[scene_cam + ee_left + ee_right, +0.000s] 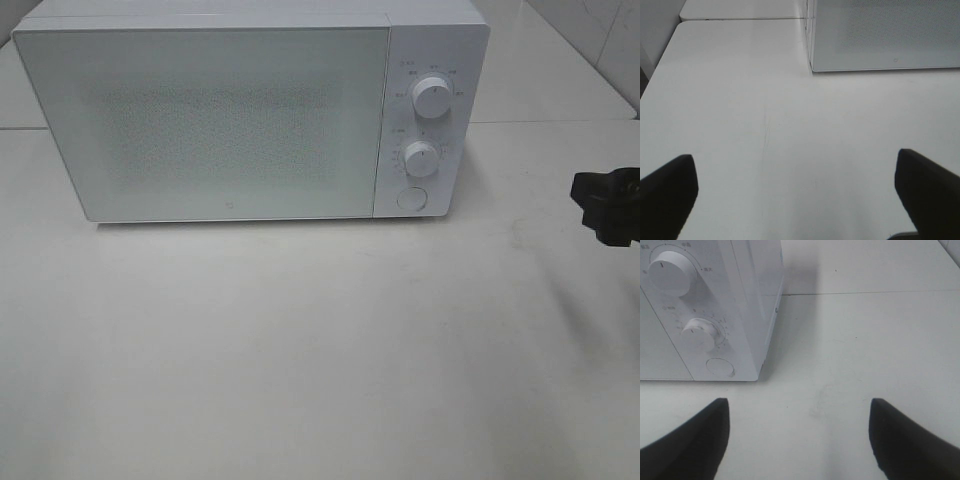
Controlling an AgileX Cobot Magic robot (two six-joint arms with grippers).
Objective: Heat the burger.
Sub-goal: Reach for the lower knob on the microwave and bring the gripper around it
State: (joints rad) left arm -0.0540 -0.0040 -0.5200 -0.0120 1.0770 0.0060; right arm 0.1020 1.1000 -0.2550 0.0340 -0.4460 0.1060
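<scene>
White tabletop point(300, 350) is seen across all three views, with a thin seam point(560, 122) running across it behind the front edge of the microwave, and pale wall tiles point(605, 35) are glimpsed at the far right corner. A white microwave point(200, 15) is set toward the back of the tabletop, left of centre in the high view. Its door point(200, 120) is shut, and nothing can be made out through the frosted, dotted panel. On the control strip at its right side an upper dial point(431, 98), a lower dial point(421, 158) and a round button point(411, 198) are stacked one below the other.

The burger is not seen in any view, so its place cannot be told.

The right claw point(798, 412) is held open, with its two dark fingers point(695, 440) spread wide and nothing between them but bare tabletop. It is pointed at the surface just beside the microwave's control end, and in the high view only a black part of it is caught at the right edge, well apart from the microwave.

The left claw point(795, 160) is likewise held wide open and empty, above bare tabletop near the microwave's front left corner. It is not caught by the high camera.
</scene>
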